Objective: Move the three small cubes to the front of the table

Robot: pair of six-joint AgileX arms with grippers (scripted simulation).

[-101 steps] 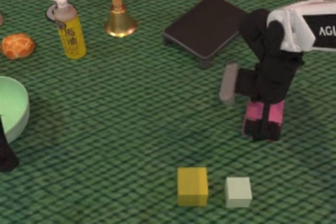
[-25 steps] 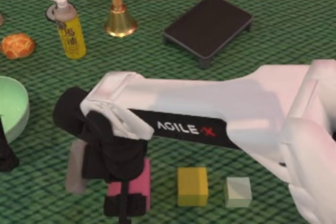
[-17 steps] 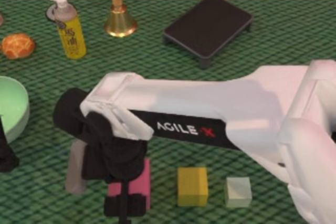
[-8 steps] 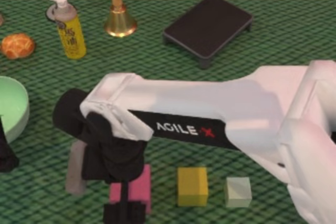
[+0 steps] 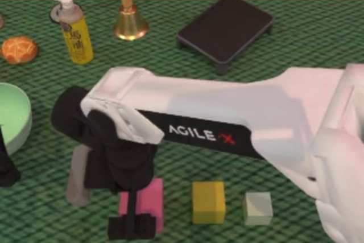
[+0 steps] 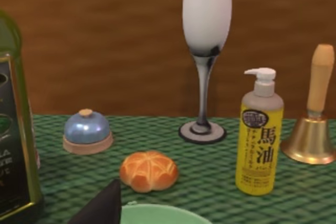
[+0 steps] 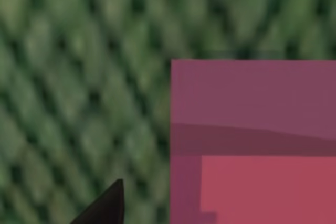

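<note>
Now the right gripper [image 5: 132,225] hangs spread over the pink cube [image 5: 149,200], at nine o'clock of the yellow cube [image 5: 208,201].

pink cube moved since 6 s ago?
Yes. The pink cube then sat right of the grey-green cube, farther back. Now it lies on the table at the front, left of the yellow cube, under the right tool.

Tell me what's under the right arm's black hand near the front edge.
The pink cube sits on the table beneath the right hand. Its left and front parts are covered, so contact can't be seen.
</note>
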